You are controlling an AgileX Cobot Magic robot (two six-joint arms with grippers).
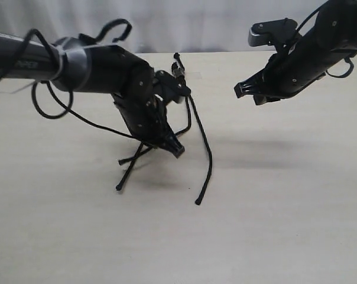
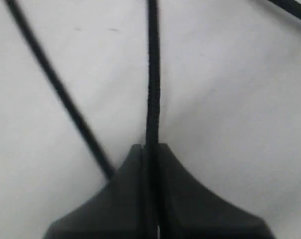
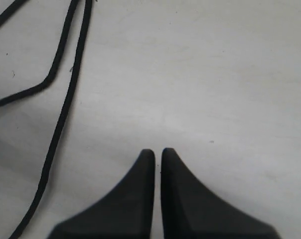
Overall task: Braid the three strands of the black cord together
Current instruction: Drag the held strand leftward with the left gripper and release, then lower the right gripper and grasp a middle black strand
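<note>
On the near side of the taped knot (image 1: 179, 70), the left gripper (image 1: 174, 146) is clamping one strand (image 2: 153, 84), which is running straight out from its jaws; the right gripper (image 1: 244, 90), clenched empty, is hovering farther off.

- black cord (image 1: 209, 155) was matte black, unpatterned.
- table (image 1: 285, 225) was pale cream, plain.
- left gripper (image 1: 177, 149) and right gripper (image 1: 242, 90) were black.
- backdrop (image 1: 196, 23) was greyish white.
</note>
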